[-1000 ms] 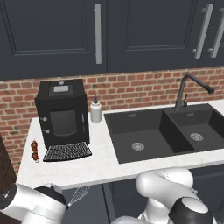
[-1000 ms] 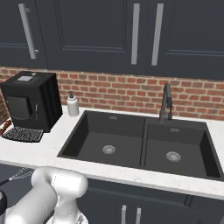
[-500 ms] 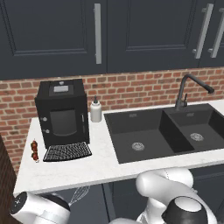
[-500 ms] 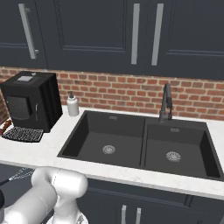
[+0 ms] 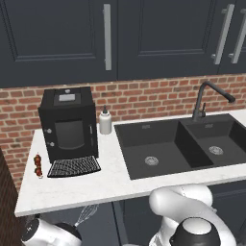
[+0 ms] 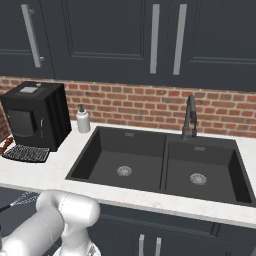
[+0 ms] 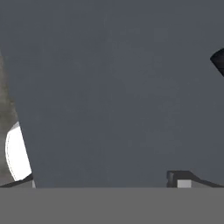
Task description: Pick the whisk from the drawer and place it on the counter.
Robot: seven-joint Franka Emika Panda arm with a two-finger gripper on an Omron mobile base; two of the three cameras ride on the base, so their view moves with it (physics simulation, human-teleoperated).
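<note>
Counter point(image 5: 110, 180) ran white and marbled across both base views, carrying a black double sink point(image 5: 180, 146), a black coffee machine point(image 5: 68, 127) at its left end and a small soap bottle point(image 5: 105, 120) just beside that machine. Below its pale front edge, at the lower left of the left base view, the drawer point(image 5: 65, 216) showed as a dark blue-grey recess, and the arm reached down into that corner. In the hand view a flat blue-grey face point(image 7: 118, 92) stood very close to the camera, probably a drawer or cabinet panel. The whisk point(image 5: 86, 214) lay inside the recess, under the counter lip and close beside the arm's white wrist; its silver wire loops pointed up and to the right toward the counter edge, so its long axis seemed to run diagonally, with the handle end hidden by the wrist. Its wires also showed faintly at the far left of the right base view point(image 6: 20, 201). Whether the fingers were spread, closed or already clamped on the handle could not be told.
</note>
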